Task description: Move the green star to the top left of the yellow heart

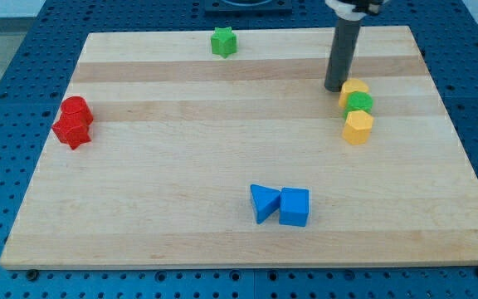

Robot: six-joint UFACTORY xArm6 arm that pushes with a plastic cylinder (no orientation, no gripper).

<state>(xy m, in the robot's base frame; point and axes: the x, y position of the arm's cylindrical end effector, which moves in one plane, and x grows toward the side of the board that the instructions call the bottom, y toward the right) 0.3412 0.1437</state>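
Observation:
The green star (pixel 222 41) lies near the top edge of the wooden board (pixel 181 166), left of centre. At the right stands a tight column of three blocks: a yellow block that looks like the heart (pixel 354 87) on top, a green round block (pixel 359 103) in the middle, and a yellow hexagon-like block (pixel 358 127) at the bottom. My tip (pixel 334 88) rests on the board just left of the upper yellow block, almost touching it. It is far to the right of the green star.
Two red blocks (pixel 74 121) sit touching each other near the left edge. A blue triangle (pixel 263 202) and a blue cube (pixel 295 206) sit side by side at the bottom centre. The blue perforated table (pixel 7 124) surrounds the board.

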